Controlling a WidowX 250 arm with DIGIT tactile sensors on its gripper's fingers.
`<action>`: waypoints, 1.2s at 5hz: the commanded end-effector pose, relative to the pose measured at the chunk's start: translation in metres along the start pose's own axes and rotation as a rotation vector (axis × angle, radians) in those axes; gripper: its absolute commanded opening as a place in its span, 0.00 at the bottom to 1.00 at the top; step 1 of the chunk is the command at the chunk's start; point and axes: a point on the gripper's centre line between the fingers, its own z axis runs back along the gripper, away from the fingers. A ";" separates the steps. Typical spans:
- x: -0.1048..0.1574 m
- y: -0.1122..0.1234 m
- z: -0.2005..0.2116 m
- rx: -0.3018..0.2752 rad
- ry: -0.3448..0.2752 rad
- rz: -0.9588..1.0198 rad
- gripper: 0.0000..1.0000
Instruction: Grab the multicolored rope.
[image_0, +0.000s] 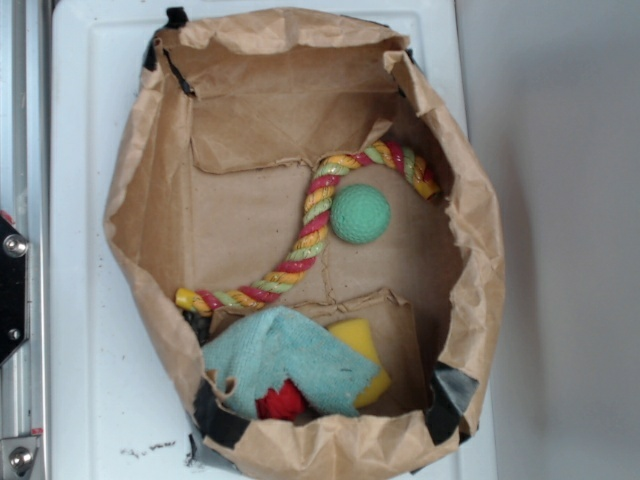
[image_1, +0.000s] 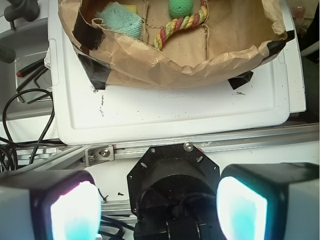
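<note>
Right now the multicolored rope lies curved across the floor of the paper bag, touching the green ball, w/ the blue cloth nearby. Gripper is released, empty, well outside the bag. Approach step, I'd judge: next it needs to reach in over the rim and descend on the rope's mid-section.

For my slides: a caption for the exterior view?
Multicolored rope curving around a green ball inside a paper bag.

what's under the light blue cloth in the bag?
A yellow sponge-like block sticks out on the right of the light blue cloth, and something red shows at its lower edge. Both are mostly covered, so their full shapes cannot be seen.
</note>
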 end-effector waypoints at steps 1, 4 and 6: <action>0.000 0.000 0.000 0.000 0.000 0.000 1.00; 0.106 0.024 -0.053 -0.099 -0.150 0.170 1.00; 0.137 0.056 -0.087 -0.135 -0.137 0.293 1.00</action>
